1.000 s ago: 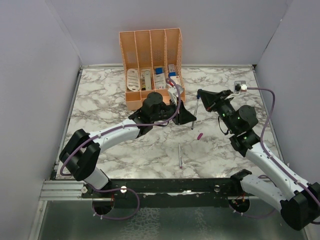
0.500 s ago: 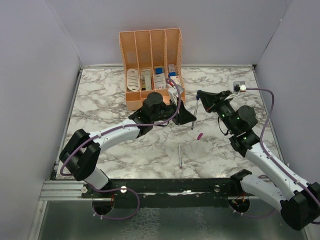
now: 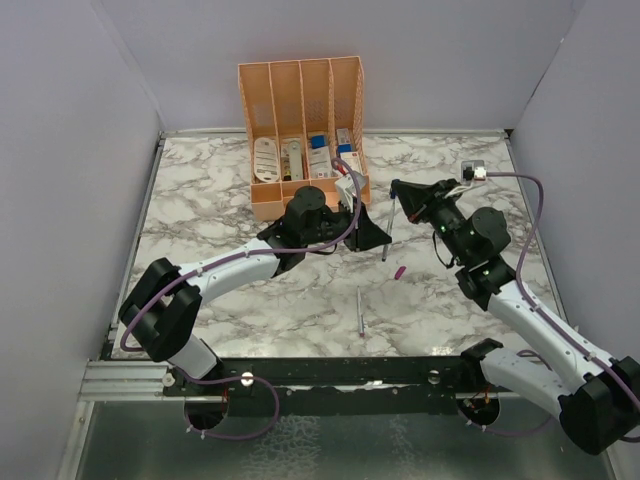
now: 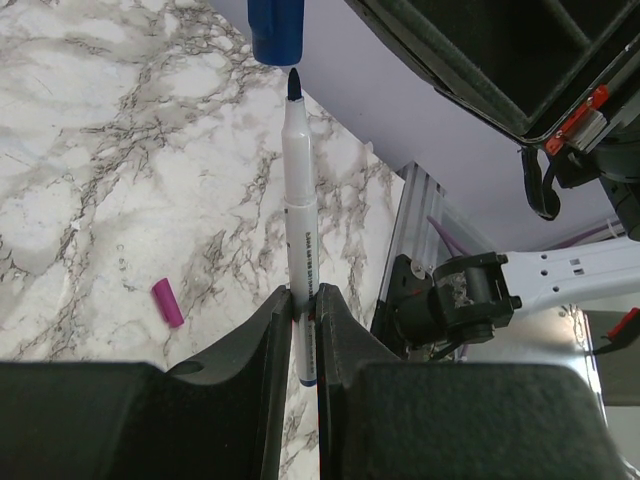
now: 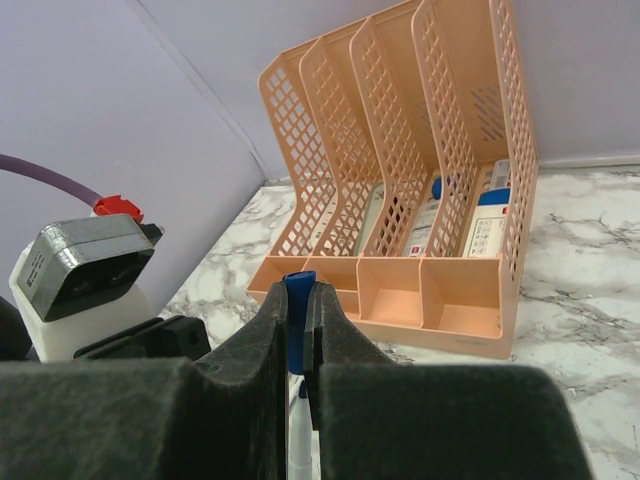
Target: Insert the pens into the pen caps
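Left gripper (image 4: 303, 300): we log it clamped on a pen (image 4: 298, 170), tip just under the blue cap (image 4: 276, 28) pinched in our right gripper (image 5: 297, 305), mid-worktop. Magenta cap (image 4: 167, 302) lies loose.

Nothing legible
The pen (image 4: 298, 170) carries tiny blue print along its barrel, too small to read — labels on the boxes (image 5: 487, 228) in the far peach organizer (image 5: 455, 300) blur too.
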`<control>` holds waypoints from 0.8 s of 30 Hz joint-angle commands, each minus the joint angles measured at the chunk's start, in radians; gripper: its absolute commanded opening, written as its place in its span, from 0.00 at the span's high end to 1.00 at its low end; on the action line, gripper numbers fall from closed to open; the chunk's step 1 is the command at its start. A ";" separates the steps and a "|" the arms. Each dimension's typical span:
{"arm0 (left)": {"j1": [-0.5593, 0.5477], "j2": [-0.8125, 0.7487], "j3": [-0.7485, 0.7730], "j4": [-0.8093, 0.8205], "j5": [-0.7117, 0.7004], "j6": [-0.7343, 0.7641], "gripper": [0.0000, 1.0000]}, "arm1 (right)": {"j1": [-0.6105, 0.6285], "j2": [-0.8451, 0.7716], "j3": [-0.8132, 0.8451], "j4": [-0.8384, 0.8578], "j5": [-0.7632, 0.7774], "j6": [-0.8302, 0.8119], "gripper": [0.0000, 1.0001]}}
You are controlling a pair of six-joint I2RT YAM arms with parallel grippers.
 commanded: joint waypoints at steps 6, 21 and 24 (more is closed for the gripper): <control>-0.003 -0.025 0.012 0.041 -0.033 0.006 1.00 | 0.006 -0.026 0.016 -0.018 -0.005 -0.012 0.99; -0.003 -0.026 0.012 0.041 -0.038 -0.003 1.00 | 0.006 -0.049 -0.017 -0.032 -0.024 0.009 0.99; -0.003 -0.026 0.010 0.041 -0.033 -0.005 1.00 | 0.006 -0.039 -0.015 -0.015 -0.020 0.011 0.99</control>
